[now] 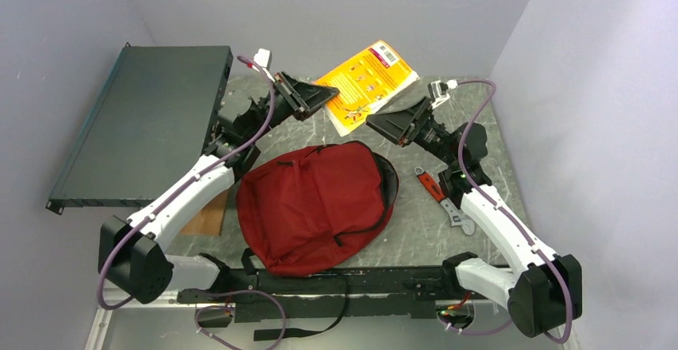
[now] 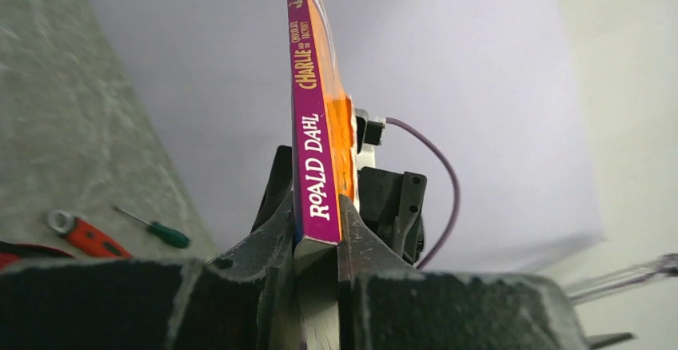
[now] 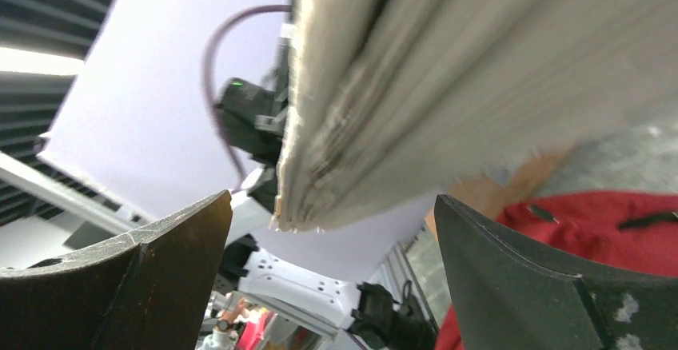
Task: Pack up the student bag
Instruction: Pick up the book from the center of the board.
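The left gripper (image 1: 329, 94) clamps an orange paperback book (image 1: 369, 82) near the worktop's (image 1: 416, 226) far edge, the right gripper (image 1: 380, 123) gaping around its pages, the soft red fabric backpack (image 1: 312, 206) lying just nearward.

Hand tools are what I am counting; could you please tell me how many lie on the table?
2. A red-handled tool lies on the table right of the student bag; a green-handled screwdriver lies just beyond it, away from the bag. Others may be hidden.
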